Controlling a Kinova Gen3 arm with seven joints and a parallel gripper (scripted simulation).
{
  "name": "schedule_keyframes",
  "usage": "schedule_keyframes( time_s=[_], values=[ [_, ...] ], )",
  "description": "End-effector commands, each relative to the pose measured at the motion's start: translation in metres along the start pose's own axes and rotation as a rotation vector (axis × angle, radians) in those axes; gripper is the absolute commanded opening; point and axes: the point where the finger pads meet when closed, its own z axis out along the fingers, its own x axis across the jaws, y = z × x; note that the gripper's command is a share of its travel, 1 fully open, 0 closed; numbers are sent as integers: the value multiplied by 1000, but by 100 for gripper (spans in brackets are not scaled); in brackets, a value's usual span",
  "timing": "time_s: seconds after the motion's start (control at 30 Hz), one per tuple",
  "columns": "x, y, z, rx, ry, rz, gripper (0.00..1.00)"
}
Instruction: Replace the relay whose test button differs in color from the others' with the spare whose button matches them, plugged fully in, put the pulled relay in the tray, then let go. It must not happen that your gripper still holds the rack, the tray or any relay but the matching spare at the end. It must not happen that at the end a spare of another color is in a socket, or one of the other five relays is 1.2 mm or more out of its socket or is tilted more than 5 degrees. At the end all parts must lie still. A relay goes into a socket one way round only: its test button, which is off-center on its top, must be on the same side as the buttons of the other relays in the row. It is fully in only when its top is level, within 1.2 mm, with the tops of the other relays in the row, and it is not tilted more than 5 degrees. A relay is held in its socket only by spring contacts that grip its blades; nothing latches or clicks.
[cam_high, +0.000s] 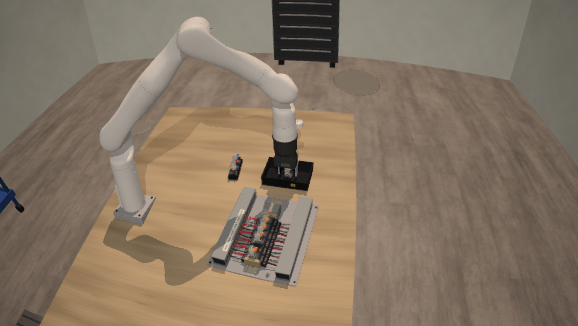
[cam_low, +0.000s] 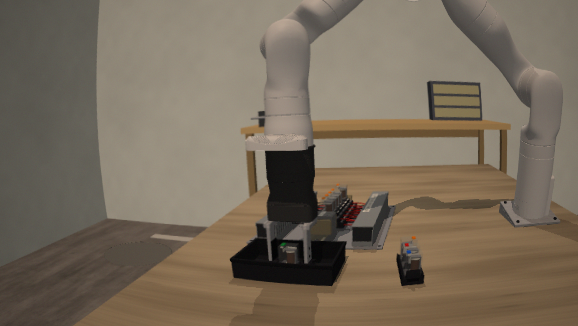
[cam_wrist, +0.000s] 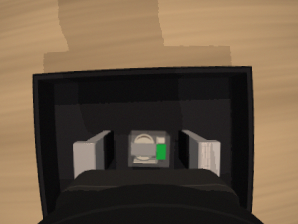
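The relay with the green button (cam_high: 287, 173) (cam_low: 290, 254) (cam_wrist: 143, 150) stands in the black tray (cam_high: 272, 183) (cam_low: 280, 274) (cam_wrist: 44, 150), its top facing the wrist camera. My gripper (cam_high: 288, 171) (cam_low: 289, 256) (cam_wrist: 146, 144) is open, with one finger on each side of that relay and a visible gap at both sides. The row relays (cam_high: 264, 227) (cam_low: 332, 199) show orange buttons; a gap in the row shows near its front end in the top view. The spare holder (cam_high: 233, 176) (cam_low: 413, 276) carries relays with orange, red and blue buttons.
The panel's two grey wire ducts (cam_high: 295, 245) (cam_low: 371, 220) flank the relay row, with red wires and black terminals between them. The panel lies close in front of the tray in the top view. The spare holder stands between the tray and the arm's base (cam_high: 135, 210) (cam_low: 530, 215).
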Motion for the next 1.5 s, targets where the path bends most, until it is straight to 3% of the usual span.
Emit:
schedule_keyframes(
  time_s=[0.0,1.47],
  values=[
    [1,0,-2,1,3,0,100],
    [1,0,-12,1,3,0,100]
  ],
)
